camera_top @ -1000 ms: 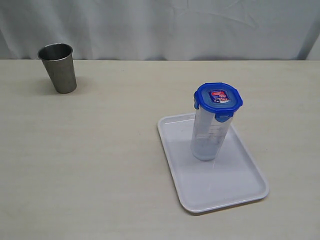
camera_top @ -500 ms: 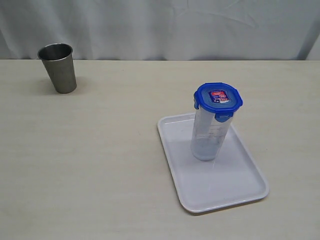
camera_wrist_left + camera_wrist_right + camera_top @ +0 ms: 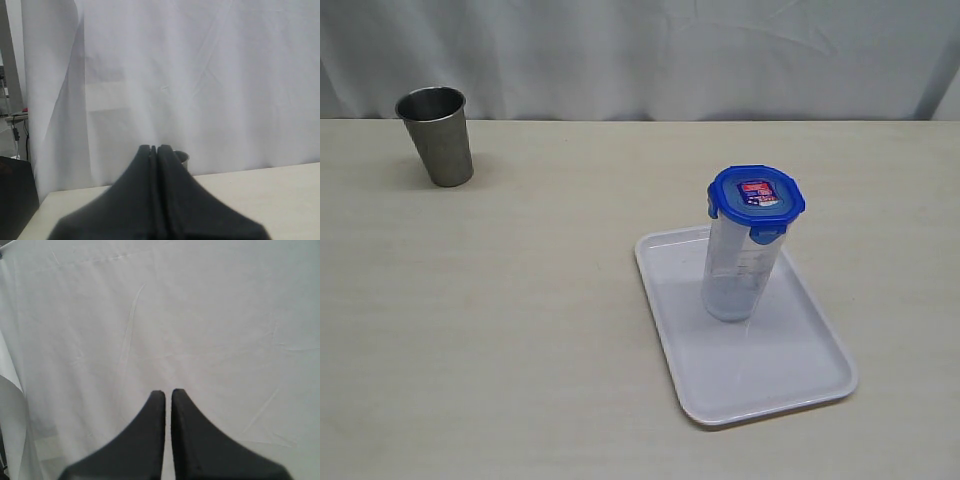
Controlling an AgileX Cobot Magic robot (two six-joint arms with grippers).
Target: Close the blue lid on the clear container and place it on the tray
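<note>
1. At the left gripper (image 3: 155, 149): black fingers pressed flat together, clamped on nothing.
2. At the right gripper (image 3: 164, 392): tips drawn together with only a hairline slit between them, likewise holding nothing.
3. Just beyond the left tips, peeking out beside them: the rim of a steel cup (image 3: 183, 158), standing on the pale table (image 3: 260, 187).
4. Farther out, ahead of both pincers: a creased white curtain (image 3: 210, 320), filling the background.
5. Seen from the exterior view only, so impossible to place against either pincer: the clear container (image 3: 735, 280), upright on the tray (image 3: 800, 375), toward the end farther from the camera, with bare tray on the nearer side.
6. Seated on the container's mouth: the blue lid (image 3: 756, 203), red-and-white label facing up, one tab hanging down on the nearer side.
7. Well apart from the tray, near the far left of the table in the exterior view: the same grey cup, upright and open-mouthed.
</note>
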